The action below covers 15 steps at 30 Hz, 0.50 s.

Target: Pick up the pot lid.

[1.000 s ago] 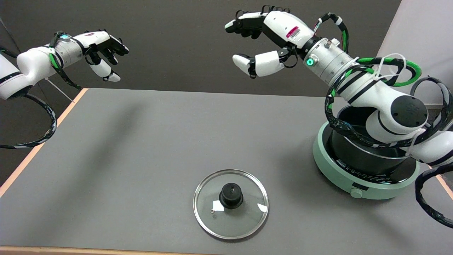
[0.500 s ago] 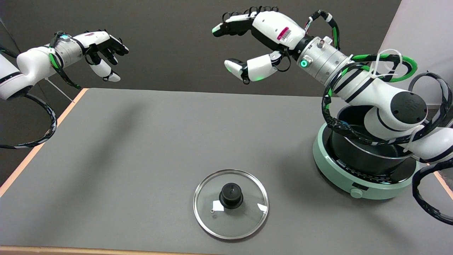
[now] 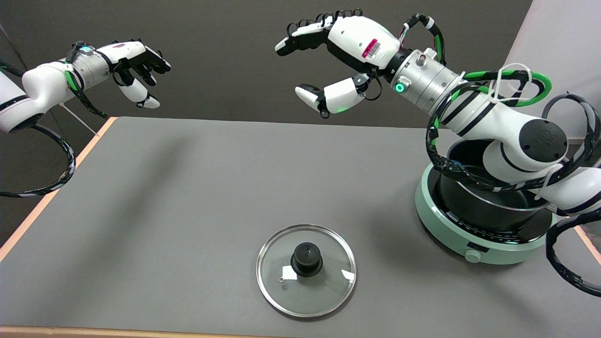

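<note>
1. The right hand (image 3: pixel 335 56) hangs high in the air above the far edge of the table (image 3: pixel 188 197), well apart from everything that lies on it.
2. Its fingers (image 3: pixel 300 35) are spread apart and stretch toward the picture's left, slightly curled; the thumb (image 3: pixel 324 96) sits well below them, leaving a wide gap. The hand holds nothing.
3. The palm faces down and to the left, with the white back of the hand turned up.
4. The right arm (image 3: pixel 497 122) rises from the lower right, bends at a rounded joint over the pot, then runs up and leftward to the wrist, where a small green light (image 3: pixel 399 87) glows. Black and green cables loop around it.
5. The pot lid (image 3: pixel 306 270) lies flat on the table near its front edge, about midway across. It is clear glass with a metal rim and a black knob (image 3: pixel 306 258) at its centre, knob up. Nothing touches it.
6. The lid is well below and nearer the camera than the hand.
7. At the right, a black pot (image 3: pixel 474 206) stands uncovered on a pale green round cooker (image 3: pixel 450 234), partly hidden by the arm.
</note>
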Motion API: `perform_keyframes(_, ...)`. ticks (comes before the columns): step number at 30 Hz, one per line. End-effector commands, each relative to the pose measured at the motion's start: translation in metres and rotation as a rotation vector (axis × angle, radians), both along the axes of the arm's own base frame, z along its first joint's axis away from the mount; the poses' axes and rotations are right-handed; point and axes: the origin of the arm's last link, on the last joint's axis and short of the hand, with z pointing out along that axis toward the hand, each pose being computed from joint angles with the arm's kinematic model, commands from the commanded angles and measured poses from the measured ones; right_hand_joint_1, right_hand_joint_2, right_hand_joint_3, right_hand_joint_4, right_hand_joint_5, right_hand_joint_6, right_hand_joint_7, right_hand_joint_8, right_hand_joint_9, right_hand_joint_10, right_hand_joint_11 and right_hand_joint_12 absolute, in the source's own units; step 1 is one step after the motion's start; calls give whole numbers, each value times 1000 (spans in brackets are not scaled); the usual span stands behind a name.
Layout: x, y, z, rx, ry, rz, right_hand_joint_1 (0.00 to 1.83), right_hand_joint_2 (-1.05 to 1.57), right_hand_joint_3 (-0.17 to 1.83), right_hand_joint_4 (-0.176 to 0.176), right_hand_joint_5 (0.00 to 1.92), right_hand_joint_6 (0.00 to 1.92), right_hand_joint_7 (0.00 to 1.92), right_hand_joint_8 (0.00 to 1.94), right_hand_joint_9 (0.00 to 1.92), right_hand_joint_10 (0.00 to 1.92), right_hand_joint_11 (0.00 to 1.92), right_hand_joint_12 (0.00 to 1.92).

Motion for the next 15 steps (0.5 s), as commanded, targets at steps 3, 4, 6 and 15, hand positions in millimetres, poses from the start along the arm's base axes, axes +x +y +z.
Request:
perform_keyframes(3, 6, 4, -6, 43, 39, 23, 746, 686, 882, 74, 591, 288, 597, 203, 574, 323, 413, 851)
perform_keyframes(4, 6, 4, -7, 55, 31, 15, 747, 685, 881, 74, 593, 290, 598, 203, 575, 323, 413, 851)
perform_keyframes(6, 6, 4, -6, 69, -6, -5, 752, 680, 876, 74, 594, 290, 598, 203, 575, 323, 412, 850)
perform_keyframes(15, 14, 6, -4, 98, -39, 8, 796, 690, 904, 56, 588, 293, 587, 202, 549, 301, 366, 787)
